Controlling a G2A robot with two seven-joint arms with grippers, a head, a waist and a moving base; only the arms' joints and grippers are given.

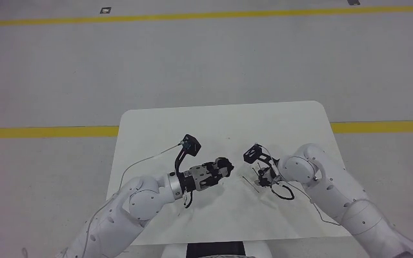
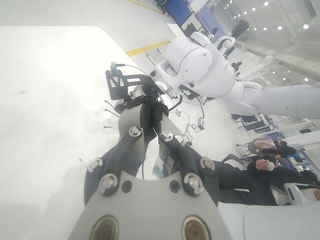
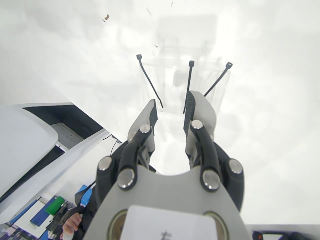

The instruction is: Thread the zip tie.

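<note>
Three black zip ties [image 3: 188, 83] stand heads-up in a clear holder [image 3: 222, 96] on the white table [image 1: 226, 122]. My right gripper [image 3: 172, 111] is open just short of them, and the middle tie's tail runs down beside one of its fingers [image 3: 197, 106]. In the top view the ties [image 1: 250, 183] are thin lines beside the right gripper [image 1: 263, 175]. My left gripper [image 1: 226, 166] hovers a short way across from them, its black pads [image 2: 150, 116] pressed together with nothing visible between. The tie heads [image 2: 107, 112] lie just beyond its tips.
Both grippers are near the table's middle front. The right arm's black camera mount [image 2: 117, 83] hangs close to the left gripper's tips. Small specks [image 3: 106, 18] mark the tabletop. The table's far half lies bare. A cable [image 1: 158, 155] runs from the left wrist camera.
</note>
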